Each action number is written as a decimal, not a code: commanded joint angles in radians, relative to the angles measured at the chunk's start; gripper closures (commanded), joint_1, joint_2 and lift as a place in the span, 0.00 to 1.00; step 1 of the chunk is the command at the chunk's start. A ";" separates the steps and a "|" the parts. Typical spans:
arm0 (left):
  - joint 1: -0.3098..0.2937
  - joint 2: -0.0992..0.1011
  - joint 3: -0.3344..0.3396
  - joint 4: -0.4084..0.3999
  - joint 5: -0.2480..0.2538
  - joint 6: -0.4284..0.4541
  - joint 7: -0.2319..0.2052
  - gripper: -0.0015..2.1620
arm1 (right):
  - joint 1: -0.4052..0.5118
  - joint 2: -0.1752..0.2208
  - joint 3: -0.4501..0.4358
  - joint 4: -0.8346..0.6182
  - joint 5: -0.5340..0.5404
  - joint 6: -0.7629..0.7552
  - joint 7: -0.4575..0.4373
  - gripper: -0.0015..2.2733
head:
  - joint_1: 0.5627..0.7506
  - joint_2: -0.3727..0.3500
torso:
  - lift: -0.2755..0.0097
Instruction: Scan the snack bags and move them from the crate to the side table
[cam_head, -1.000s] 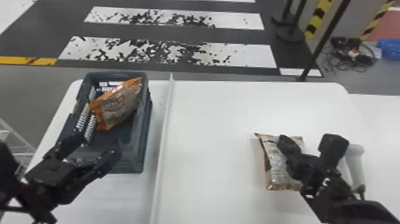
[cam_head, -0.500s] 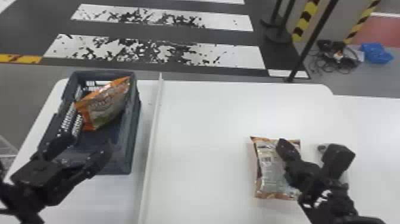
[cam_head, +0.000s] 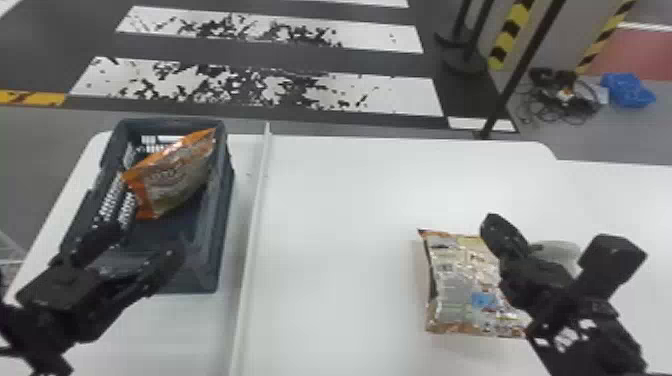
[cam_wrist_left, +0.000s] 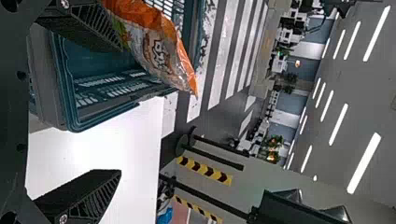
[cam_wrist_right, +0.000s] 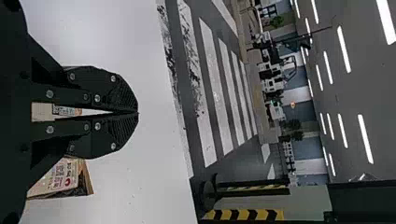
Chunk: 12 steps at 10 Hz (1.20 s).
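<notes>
Where the white table (cam_head: 350, 210) runs left of its divider (cam_head: 253, 210), the crate (cam_head: 226, 200) stands upright. Over its near end, the left gripper (cam_head: 144, 241) is spread wide; near the right bag (cam_head: 460, 280), the right gripper (cam_head: 492, 220) is narrow, tips meeting. That bag lies flat on the table; the orange bag (cam_head: 172, 182) leans tilted inside the crate's far end.

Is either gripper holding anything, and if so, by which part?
Nothing is held. The black left gripper stands open near the blue-grey plastic crate, and the black right gripper is shut, empty.
</notes>
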<state>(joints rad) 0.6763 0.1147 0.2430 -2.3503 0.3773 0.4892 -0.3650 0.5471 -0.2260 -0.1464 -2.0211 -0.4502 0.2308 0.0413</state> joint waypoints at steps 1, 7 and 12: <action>-0.009 -0.001 -0.001 0.003 0.000 -0.002 0.017 0.03 | 0.047 -0.003 -0.096 -0.071 -0.002 0.118 0.103 0.02 | 0.70 0.38 | 0.66; -0.011 0.003 -0.037 0.002 -0.020 -0.076 0.086 0.03 | 0.059 -0.050 -0.381 0.073 0.044 0.204 0.367 0.02 | 0.70 0.17 | 0.66; -0.014 0.007 -0.086 -0.003 -0.083 -0.134 0.133 0.03 | -0.111 -0.159 -0.297 0.406 0.103 0.137 0.448 0.03 | 0.70 0.03 | 0.66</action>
<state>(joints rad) 0.6627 0.1211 0.1607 -2.3521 0.2992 0.3574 -0.2311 0.4652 -0.3746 -0.4626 -1.6546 -0.3579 0.3750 0.4876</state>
